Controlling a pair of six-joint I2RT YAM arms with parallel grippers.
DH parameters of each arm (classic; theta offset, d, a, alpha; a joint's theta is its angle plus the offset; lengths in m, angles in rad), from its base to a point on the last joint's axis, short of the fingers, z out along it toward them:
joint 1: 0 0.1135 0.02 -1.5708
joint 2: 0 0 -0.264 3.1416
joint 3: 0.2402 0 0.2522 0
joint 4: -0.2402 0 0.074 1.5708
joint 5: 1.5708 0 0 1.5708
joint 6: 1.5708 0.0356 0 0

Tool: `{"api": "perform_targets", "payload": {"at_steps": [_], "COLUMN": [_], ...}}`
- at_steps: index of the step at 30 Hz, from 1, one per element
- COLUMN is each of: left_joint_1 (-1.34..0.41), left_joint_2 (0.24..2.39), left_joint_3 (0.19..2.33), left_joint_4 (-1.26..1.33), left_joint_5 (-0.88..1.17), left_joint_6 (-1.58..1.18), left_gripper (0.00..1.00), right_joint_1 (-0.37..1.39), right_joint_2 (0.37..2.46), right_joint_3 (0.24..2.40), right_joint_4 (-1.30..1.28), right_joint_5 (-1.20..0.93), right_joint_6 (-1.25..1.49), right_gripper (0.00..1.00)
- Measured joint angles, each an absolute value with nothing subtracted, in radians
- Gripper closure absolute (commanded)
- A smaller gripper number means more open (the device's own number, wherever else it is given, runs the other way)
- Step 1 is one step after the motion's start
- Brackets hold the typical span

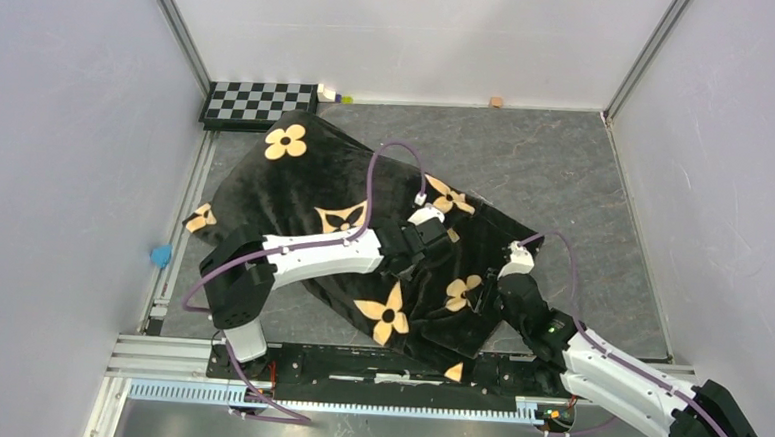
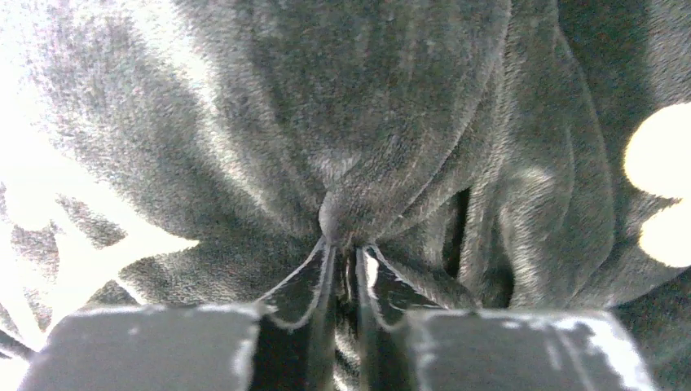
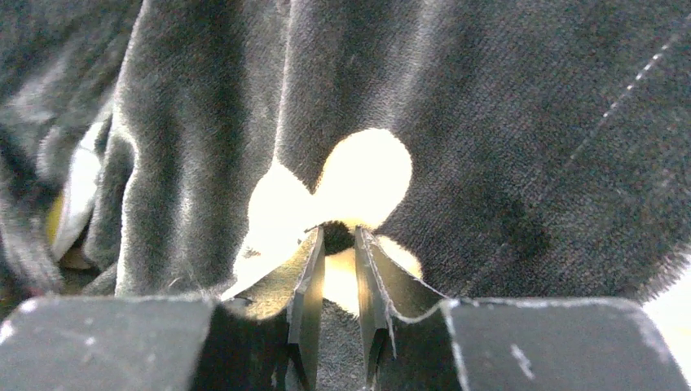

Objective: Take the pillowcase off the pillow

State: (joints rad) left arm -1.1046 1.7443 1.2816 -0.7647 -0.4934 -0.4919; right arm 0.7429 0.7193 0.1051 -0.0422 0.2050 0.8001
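The black plush pillowcase (image 1: 295,189) with tan flower and star motifs lies across the table from the back left to the near right. It covers the pillow, which is hidden. My left gripper (image 1: 430,243) is over the case's middle and is shut on a pinched fold of the black fabric (image 2: 346,216). My right gripper (image 1: 492,296) is at the case's near right part and is slightly open at a cream flower motif (image 3: 342,183). A small yellow patch (image 3: 55,220) shows in a fold at the left of the right wrist view.
A black-and-white checkerboard (image 1: 259,102) lies at the back left corner. A small tan block (image 1: 496,102) and small yellow-green bits (image 1: 335,96) sit by the back wall. A blue object (image 1: 160,256) lies on the left rail. White walls enclose the grey table (image 1: 566,178).
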Motion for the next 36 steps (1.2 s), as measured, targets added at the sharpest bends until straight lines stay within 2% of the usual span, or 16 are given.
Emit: {"api": "perform_targets", "payload": {"at_steps": [1, 7, 9, 14, 20, 28, 36], "left_joint_1": [-1.089, -0.988, -0.941, -0.836, -0.781, -0.735, -0.710], "left_joint_2": [1.732, 1.567, 1.508, 1.325, 1.218, 1.217, 1.214], "left_joint_3": [1.266, 1.183, 1.168, 1.098, 1.090, 1.061, 1.049], "left_joint_4": [-0.752, -0.707, -0.698, -0.648, -0.633, -0.609, -0.591], "left_joint_5": [-0.480, -0.345, -0.294, -0.144, -0.043, 0.059, 0.114], "left_joint_6": [-0.490, -0.489, -0.489, -0.489, -0.489, -0.490, -0.490], "left_gripper": [0.97, 0.98, 0.98, 0.94, 0.98, 0.98, 0.98], "right_joint_1": [0.743, 0.738, 0.737, 0.736, 0.735, 0.735, 0.747], "right_joint_2": [0.713, 0.685, 0.686, 0.682, 0.688, 0.842, 1.065], "right_joint_3": [0.104, 0.106, 0.113, 0.155, 0.257, 0.246, 0.193], "right_joint_4": [-0.048, -0.085, -0.098, -0.138, -0.125, 0.262, 0.615], "right_joint_5": [0.213, 0.247, 0.247, 0.203, 0.084, -0.124, -0.158], "right_joint_6": [0.801, 0.786, 0.760, 0.654, 0.586, 0.800, 1.049], "right_gripper": [0.74, 0.72, 0.66, 0.43, 0.38, 0.19, 0.05]}}
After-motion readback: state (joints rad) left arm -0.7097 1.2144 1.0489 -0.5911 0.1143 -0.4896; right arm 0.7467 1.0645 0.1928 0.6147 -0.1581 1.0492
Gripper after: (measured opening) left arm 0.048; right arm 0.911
